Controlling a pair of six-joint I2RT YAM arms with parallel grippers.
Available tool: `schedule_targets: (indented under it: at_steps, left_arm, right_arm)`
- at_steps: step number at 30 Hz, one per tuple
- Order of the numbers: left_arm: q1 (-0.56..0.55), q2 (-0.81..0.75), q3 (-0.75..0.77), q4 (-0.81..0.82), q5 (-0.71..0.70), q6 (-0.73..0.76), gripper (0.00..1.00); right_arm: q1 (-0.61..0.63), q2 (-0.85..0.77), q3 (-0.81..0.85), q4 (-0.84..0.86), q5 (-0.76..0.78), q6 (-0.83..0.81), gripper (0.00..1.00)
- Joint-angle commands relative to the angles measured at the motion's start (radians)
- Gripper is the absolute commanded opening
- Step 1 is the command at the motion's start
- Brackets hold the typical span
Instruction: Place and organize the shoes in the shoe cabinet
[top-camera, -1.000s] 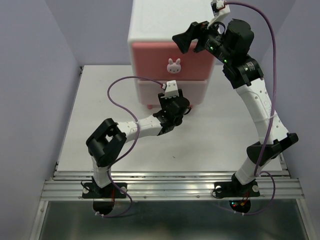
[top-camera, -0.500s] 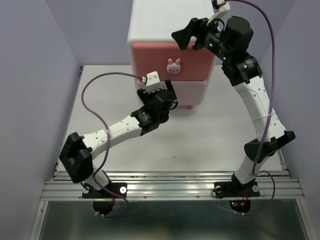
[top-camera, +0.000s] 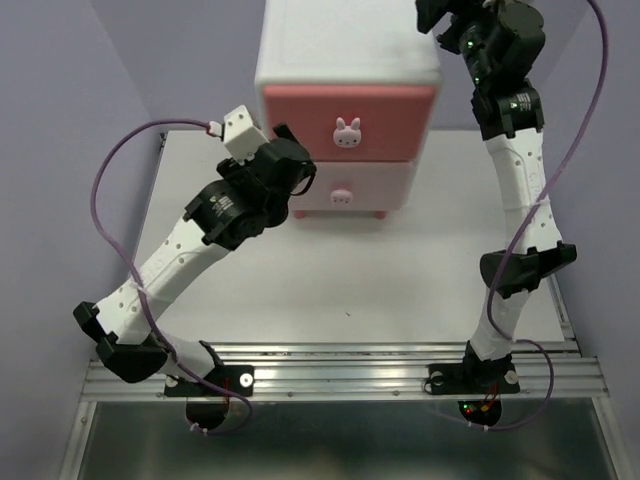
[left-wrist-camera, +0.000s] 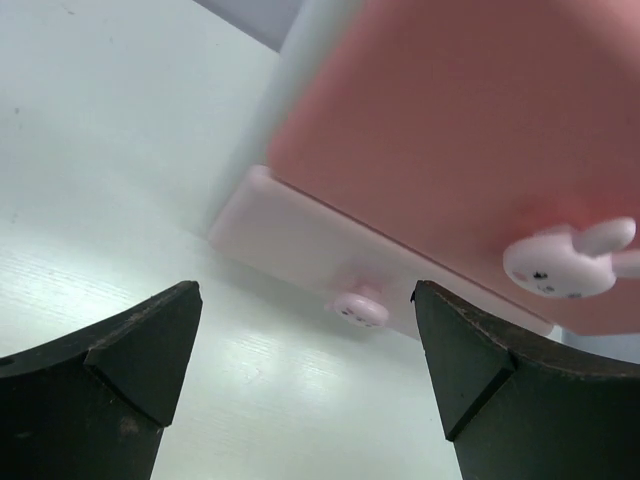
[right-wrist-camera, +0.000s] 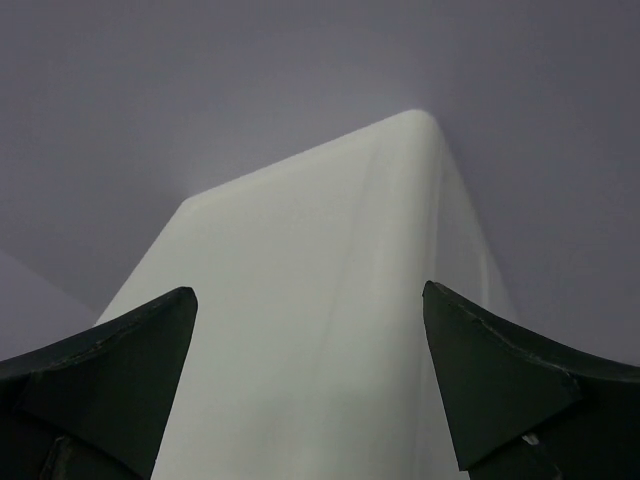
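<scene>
The shoe cabinet (left-wrist-camera: 450, 130) shows its drawer fronts between the spread, empty left fingers (left-wrist-camera: 130, 350); the right fingers (right-wrist-camera: 500, 370), likewise spread and empty, frame its white top.

My right gripper (right-wrist-camera: 310, 292) is cropped by the top view's upper edge, a fingertip still in frame there. Same edge cuts the white plastic two-drawer cabinet (top-camera: 350, 60) at its back. Drawer interiors are hidden behind the fronts. Left wrist view: dark pink upper drawer (left-wrist-camera: 450, 130) is blurred and cropped, the bunny-shaped white knob (left-wrist-camera: 565, 262) is clipped at the right, and the lower knob (left-wrist-camera: 360, 308) is too soft to read its shape.
</scene>
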Motion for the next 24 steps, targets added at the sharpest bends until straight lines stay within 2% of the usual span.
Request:
schedule_targets:
  at_steps: [1,2,3,6,7,9,10,13,15,16,17,18,19,21,24]
  left_arm:
    - [0.134,-0.088,0.122,-0.206,0.053,-0.007,0.99]
    - [0.173,-0.103,0.113,-0.151,0.084,0.046,0.99]
    - [0.26,-0.125,0.089,-0.111,0.144,0.14,0.99]
    - [0.444,-0.126,0.082,-0.077,0.29,0.229,0.99]
    - [0.557,-0.122,0.087,-0.077,0.352,0.246,0.99]
    - [0.648,-0.116,0.076,-0.056,0.435,0.287,0.99]
    - [0.737,-0.113,0.067,-0.049,0.469,0.298,0.99]
    - [0.88,-0.116,-0.007,-0.017,0.618,0.279,0.99]
    - [0.915,-0.126,-0.071,-0.002,0.631,0.28,0.99]
    - [0.914,-0.143,-0.089,0.007,0.623,0.286,0.99]
    - [0.917,-0.154,-0.109,0.018,0.596,0.289,0.99]
    - [0.92,-0.166,-0.151,0.023,0.576,0.276,0.99]
    - [0.922,-0.195,-0.172,0.035,0.547,0.266,0.99]
    - [0.931,-0.227,-0.24,0.038,0.528,0.224,0.99]
    - [0.931,-0.261,-0.283,0.004,0.496,0.213,0.99]
  right_arm:
    - [-0.17,-0.118,-0.082,0.028,0.046,0.117,1.0]
    - [-0.207,-0.124,-0.089,-0.029,0.034,0.117,1.0]
    - [-0.289,-0.125,-0.08,-0.092,-0.007,0.129,1.0]
    - [-0.43,-0.122,-0.114,-0.176,-0.156,0.218,1.0]
    - [-0.481,-0.126,-0.134,-0.243,-0.171,0.237,1.0]
    - [-0.482,-0.147,-0.221,-0.311,-0.134,0.136,1.0]
    - [-0.482,-0.164,-0.256,-0.369,-0.117,0.104,1.0]
    - [-0.482,-0.255,-0.477,-0.454,-0.037,0.03,1.0]
    - [-0.482,-0.351,-0.616,-0.457,-0.044,-0.007,1.0]
    - [-0.482,-0.391,-0.76,-0.45,-0.063,-0.034,1.0]
    - [-0.482,-0.431,-0.834,-0.413,-0.066,-0.048,1.0]
    - [-0.482,-0.474,-0.908,-0.39,-0.058,-0.053,1.0]
    - [-0.482,-0.558,-1.05,-0.341,-0.019,-0.042,1.0]
    - [-0.482,-0.627,-1.154,-0.321,0.041,-0.025,1.0]
    - [-0.482,-0.723,-1.283,-0.298,0.037,-0.045,1.0]
